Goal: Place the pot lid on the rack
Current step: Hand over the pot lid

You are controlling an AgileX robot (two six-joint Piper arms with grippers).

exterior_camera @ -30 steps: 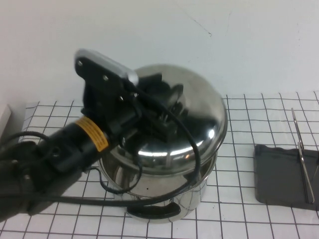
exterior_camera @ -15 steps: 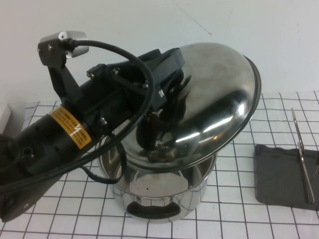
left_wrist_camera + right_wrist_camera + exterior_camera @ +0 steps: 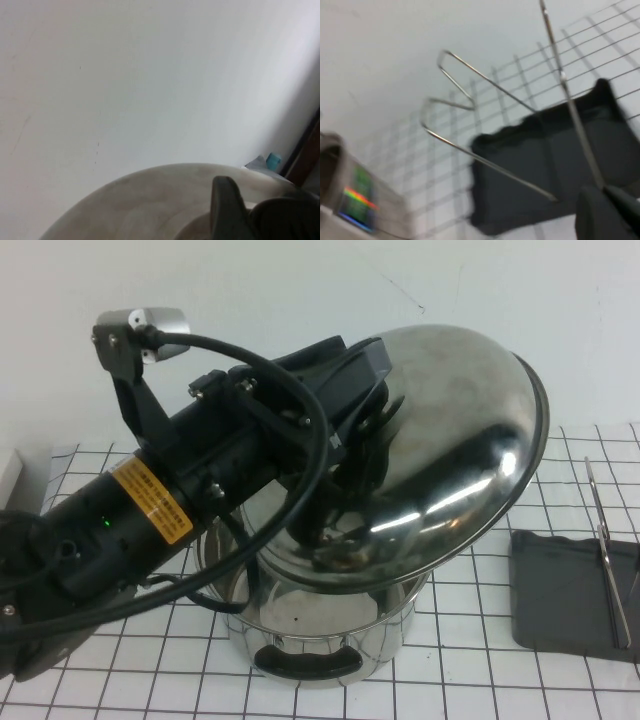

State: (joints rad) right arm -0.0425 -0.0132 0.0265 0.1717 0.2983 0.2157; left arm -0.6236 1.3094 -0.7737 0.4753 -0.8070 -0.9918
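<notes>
Steel pot [image 3: 325, 640] stands nearest on the gridded cloth [image 3: 470, 680], open at the top, one black handle [image 3: 305, 662] facing the camera on its front wall. Directly above its mouth hangs the pot lid [image 3: 455, 460], lifted clear of the rim and tilted steeply so its shiny domed top faces the left gripper. The left gripper [image 3: 355, 435] reaches in from the left and is clamped on the black knob at the lid's centre; in the left wrist view one dark finger [image 3: 225, 210] lies against the lid's pale dome [image 3: 150, 200]. To the right of the pot, well apart from it, sits the rack [image 3: 603, 550]: thin upright wires fixed to a dark grey tray [image 3: 560, 590] with a wavy edge. The right gripper [image 3: 607, 215] shows only as a dark tip in its own wrist view, close beside the rack's wires [image 3: 485, 120]; it is closed.
</notes>
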